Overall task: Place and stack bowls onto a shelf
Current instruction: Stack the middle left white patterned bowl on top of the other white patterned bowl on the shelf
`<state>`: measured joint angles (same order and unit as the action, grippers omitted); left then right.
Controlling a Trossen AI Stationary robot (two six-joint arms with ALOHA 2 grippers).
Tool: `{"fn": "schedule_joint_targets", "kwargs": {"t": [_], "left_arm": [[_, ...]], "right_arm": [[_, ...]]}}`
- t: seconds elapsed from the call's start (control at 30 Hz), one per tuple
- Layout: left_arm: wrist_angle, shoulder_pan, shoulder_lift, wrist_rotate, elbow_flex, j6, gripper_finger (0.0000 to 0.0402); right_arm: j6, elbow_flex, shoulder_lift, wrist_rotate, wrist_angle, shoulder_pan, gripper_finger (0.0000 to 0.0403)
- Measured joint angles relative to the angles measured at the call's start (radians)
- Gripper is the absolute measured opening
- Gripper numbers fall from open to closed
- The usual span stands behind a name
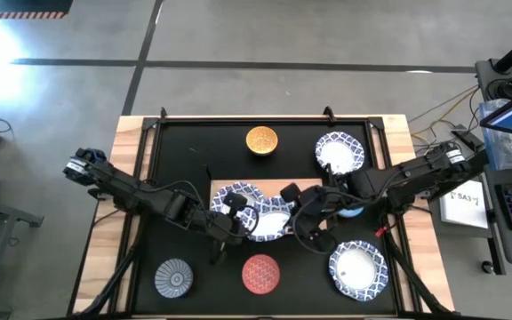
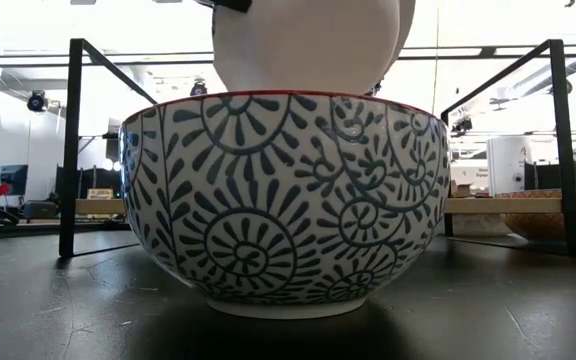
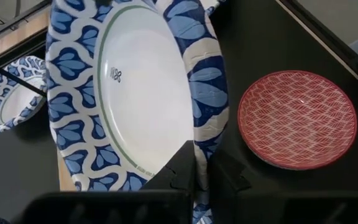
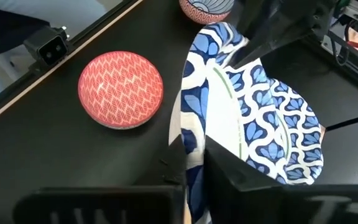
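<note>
Two of my grippers meet over the middle of the table, each pinching the rim of the same blue-and-white bowl. My left gripper (image 3: pixel 194 165) has its fingers pressed on the edge of a wide patterned bowl (image 3: pixel 135 93), which hangs tilted, its white inside turned toward my wrist camera. My right gripper (image 4: pixel 194 155) clamps the rim of the same blue-and-white bowl (image 4: pixel 210 99), with a second one (image 4: pixel 284 137) lying just past it, seemingly on the shelf (image 1: pixel 309 188). I judge I hold it by the rim and tilted so it can slide down into the one below and nest.

From above, the light-wood shelf shows only as a strip beside my right gripper (image 1: pixel 314 218); bowls and both wrists cover most of it. The bowls between my left gripper (image 1: pixel 229 218) and the right one overlap, and I cannot tell which touches the board.

Nearest my left fingers lies the red patterned bowl (image 3: pixel 297 118), with the grey ribbed bowl (image 1: pixel 173 276) beyond it. On my right side a blue-and-white bowl (image 1: pixel 357 269) sits near the front edge and another (image 1: pixel 339 152) toward the back, beside the orange-yellow bowl (image 1: pixel 261 140). My two wrists are crowded; I think they risk knocking each other
</note>
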<state>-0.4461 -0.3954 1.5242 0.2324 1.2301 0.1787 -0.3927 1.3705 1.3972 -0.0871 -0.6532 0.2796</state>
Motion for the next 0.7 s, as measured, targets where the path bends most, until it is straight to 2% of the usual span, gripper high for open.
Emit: {"fn": "schedule_joint_targets", "kwargs": {"t": [0.27,0.47,0.7], "left_arm": [[0.019,0.0,0.0,0.003,0.0,0.005,0.004],[0.046,0.0,0.0,0.045,0.0,0.054,0.0077],[0.025,0.0,-0.008,0.047,0.0,0.089,0.0119]], "right_arm": [[0.042,0.0,0.0,-0.002,0.003,0.0,0.0013],[0.068,0.0,0.001,0.002,0.004,-0.001,0.0012],[0.088,0.0,0.015,0.018,-0.067,-0.001,0.0012]]}}
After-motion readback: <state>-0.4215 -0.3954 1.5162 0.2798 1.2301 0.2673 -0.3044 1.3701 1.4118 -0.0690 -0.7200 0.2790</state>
